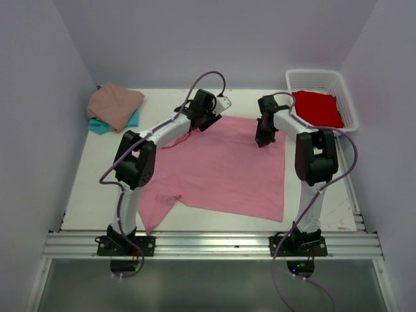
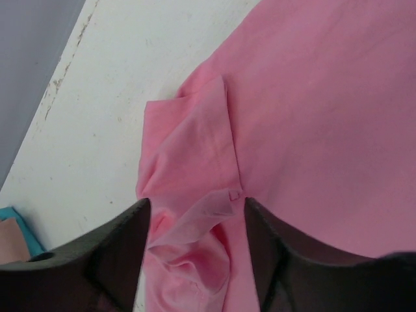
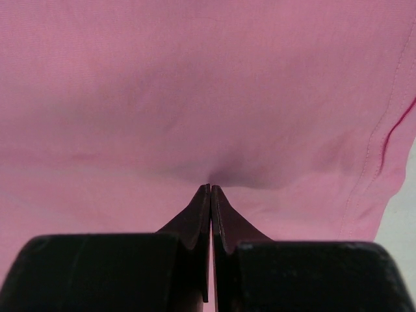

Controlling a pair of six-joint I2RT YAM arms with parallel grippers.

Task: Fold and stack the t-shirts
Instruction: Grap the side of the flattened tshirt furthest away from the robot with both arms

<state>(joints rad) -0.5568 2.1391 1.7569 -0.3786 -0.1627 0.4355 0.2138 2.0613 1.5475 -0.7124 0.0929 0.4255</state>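
A bright pink t-shirt (image 1: 221, 169) lies spread flat on the white table. My left gripper (image 1: 207, 120) hangs open over its far left corner, its jaws straddling a bunched, folded-over sleeve (image 2: 195, 214) without touching it. My right gripper (image 1: 262, 140) is shut, tips down on the shirt near its far right corner; in the right wrist view the cloth (image 3: 195, 84) puckers at the closed tips (image 3: 210, 188). A folded tan-pink t-shirt (image 1: 116, 104) lies on a teal t-shirt (image 1: 97, 125) at the far left. A red t-shirt (image 1: 317, 107) lies in the basket.
The white lattice basket (image 1: 322, 77) stands at the far right corner. Grey walls close in the table on the left, the back and the right. A metal rail (image 1: 208, 244) runs along the near edge by the arm bases.
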